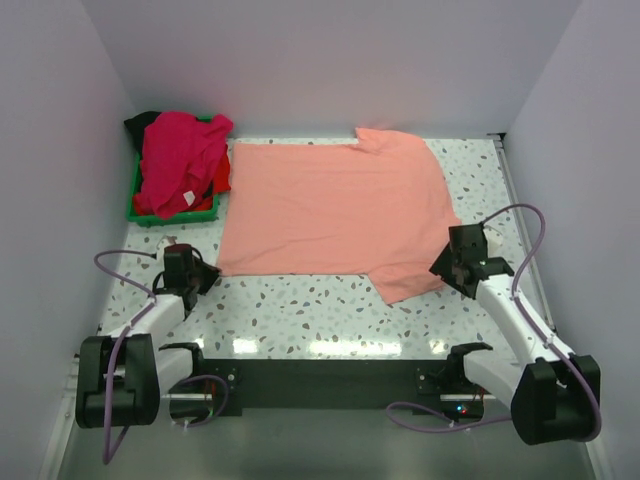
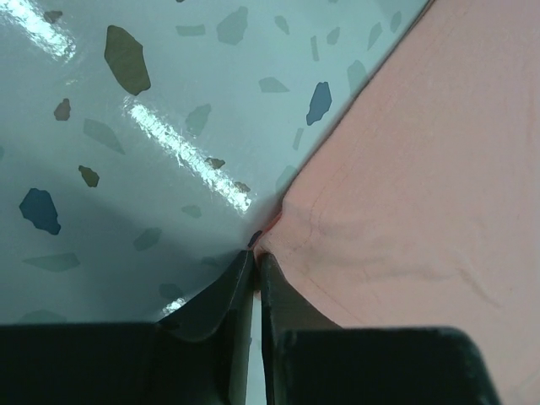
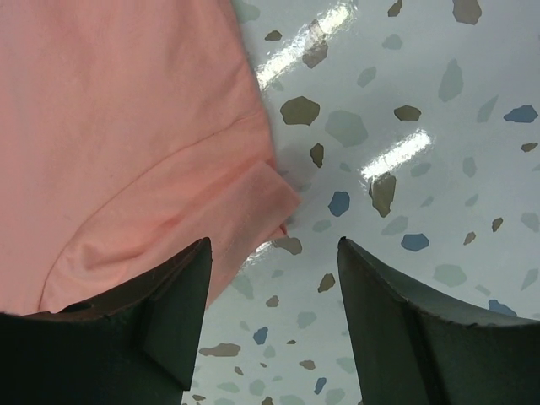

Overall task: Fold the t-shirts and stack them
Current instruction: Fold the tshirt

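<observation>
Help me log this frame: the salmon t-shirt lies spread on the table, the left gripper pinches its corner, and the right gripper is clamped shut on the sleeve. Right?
Not quite: the right gripper is open, jaws apart at the sleeve edge of the salmon t-shirt, as the right wrist view shows. The rest holds.

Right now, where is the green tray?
In the top view, the green tray sits at the far left corner, holding heaped shirts, just left of the spread salmon-pink t-shirt.
</observation>
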